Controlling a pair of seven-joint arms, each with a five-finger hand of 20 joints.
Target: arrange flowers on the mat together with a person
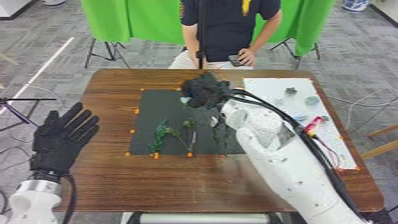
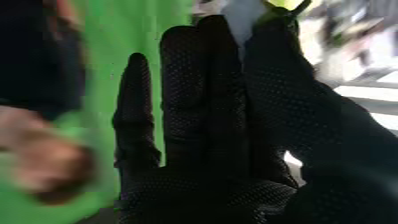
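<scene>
My right hand (image 1: 206, 91) is over the far part of the dark mat (image 1: 147, 112). In the right wrist view the right hand (image 2: 204, 100) pinches a pale blue flower (image 2: 240, 17) between thumb and fingertips, with some green beside it. A bit of pale blue also shows at the hand's edge in the head view. On the mat lie a leafy green sprig (image 1: 160, 135) and a thin-stemmed one (image 1: 190, 135), side by side, with a small white piece (image 1: 213, 121) near the right forearm. My left hand (image 1: 67, 132) is open, left of the mat.
A white sheet (image 1: 266, 86) at the table's right bears several small grey-blue flowers (image 1: 312, 100). My right forearm crosses between it and the mat. Small orange markers line the dark mat's edges.
</scene>
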